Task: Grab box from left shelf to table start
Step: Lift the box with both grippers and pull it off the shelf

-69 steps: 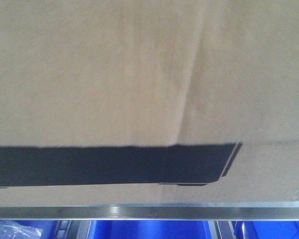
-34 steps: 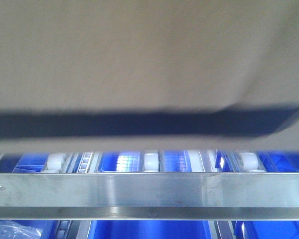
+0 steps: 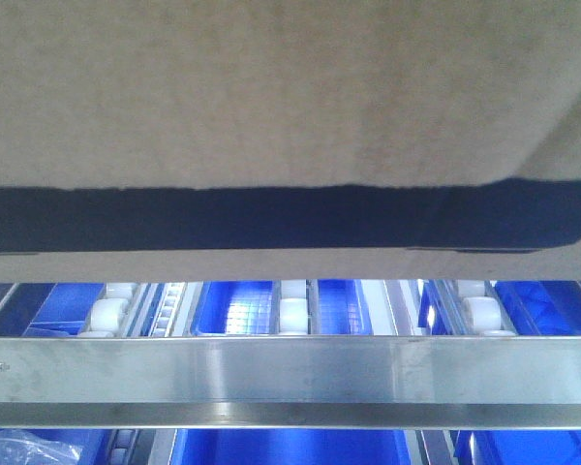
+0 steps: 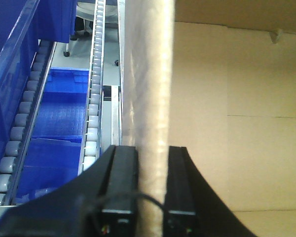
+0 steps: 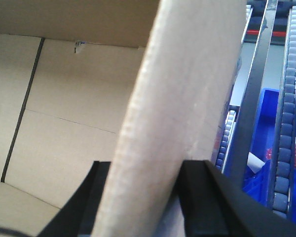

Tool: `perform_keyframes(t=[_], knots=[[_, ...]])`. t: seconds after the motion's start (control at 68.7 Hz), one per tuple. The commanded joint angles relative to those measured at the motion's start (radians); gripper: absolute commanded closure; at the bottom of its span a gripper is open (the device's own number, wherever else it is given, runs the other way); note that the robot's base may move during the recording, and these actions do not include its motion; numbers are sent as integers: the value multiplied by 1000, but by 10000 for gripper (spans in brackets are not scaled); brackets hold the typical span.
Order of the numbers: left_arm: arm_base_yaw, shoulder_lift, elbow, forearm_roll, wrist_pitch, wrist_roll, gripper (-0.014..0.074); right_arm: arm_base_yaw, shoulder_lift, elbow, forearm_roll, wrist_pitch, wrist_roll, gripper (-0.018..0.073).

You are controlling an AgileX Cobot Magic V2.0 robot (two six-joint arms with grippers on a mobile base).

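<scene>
your left gripper (image 4: 152, 165) is clamping one upright wall of the large plain brown cardboard box (image 4: 237, 123). its two black fingers (image 4: 124, 182) are pressing on either side of that wall, one outside the open carton and one inside. your right gripper (image 5: 145, 197) is gripping another wall of the box (image 5: 187, 89) the same way, with its jaws narrowed to the thickness of the cardboard. in the front view the box (image 3: 290, 97) is filling the upper half, and its black printed band (image 3: 290, 218) is running across the side. its lower edge is hanging above the wide brushed-steel front rail of the shelf (image 3: 290, 368), apart from it. white rollers (image 3: 292, 312) and blue plastic bins (image 3: 234, 308) are showing through the gap between them.
</scene>
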Motion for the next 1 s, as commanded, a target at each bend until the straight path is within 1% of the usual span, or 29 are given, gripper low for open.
perform_keyframes(t=[0.0,0.757,0.99], knots=[[-4,11,-34,39,-198,-5,688,6,0,-34,-5,-120,-45,501],[-4,11,-34,39,-200,-5,688,6,0,-34,-5,-120,-45,501],[-4,11,2,39,-200,-5,688,6,0,-34,-5,-120,-45,501]])
